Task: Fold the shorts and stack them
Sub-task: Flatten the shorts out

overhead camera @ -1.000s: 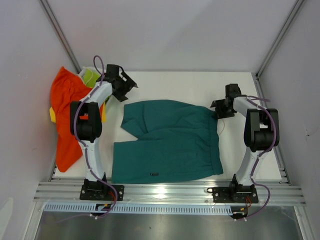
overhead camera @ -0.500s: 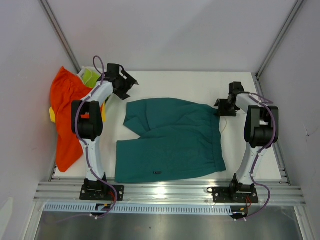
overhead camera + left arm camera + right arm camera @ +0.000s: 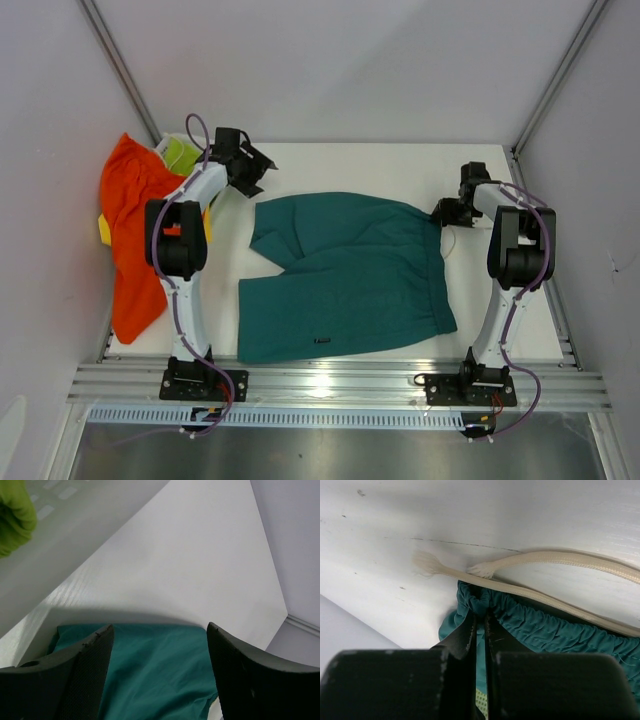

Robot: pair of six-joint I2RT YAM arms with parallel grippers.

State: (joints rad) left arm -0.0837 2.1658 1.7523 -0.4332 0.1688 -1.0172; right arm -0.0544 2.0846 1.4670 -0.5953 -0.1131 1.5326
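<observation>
The teal shorts (image 3: pixel 345 275) lie spread flat in the middle of the white table, waistband to the right. My right gripper (image 3: pixel 443 213) is shut on the gathered waistband (image 3: pixel 530 625) at its far right corner, with teal cloth pinched between the fingers; the white drawstrings (image 3: pixel 535 562) trail on the table just beyond. My left gripper (image 3: pixel 255 180) stands open just above the far left leg hem (image 3: pixel 155 665), with teal cloth showing between its fingers (image 3: pixel 92 672). The orange shorts (image 3: pixel 135 235) lie heaped at the left edge.
A lime-green pair (image 3: pixel 180 152) and a bit of a yellow pair (image 3: pixel 103 230) lie with the orange heap at the back left. Grey walls close in on both sides, and an aluminium rail (image 3: pixel 340 385) runs along the near edge.
My right gripper has closed on the waistband corner and the teal shorts have slid slightly right. My left gripper has shifted slightly over the far left hem, its jaws narrowing a little.
</observation>
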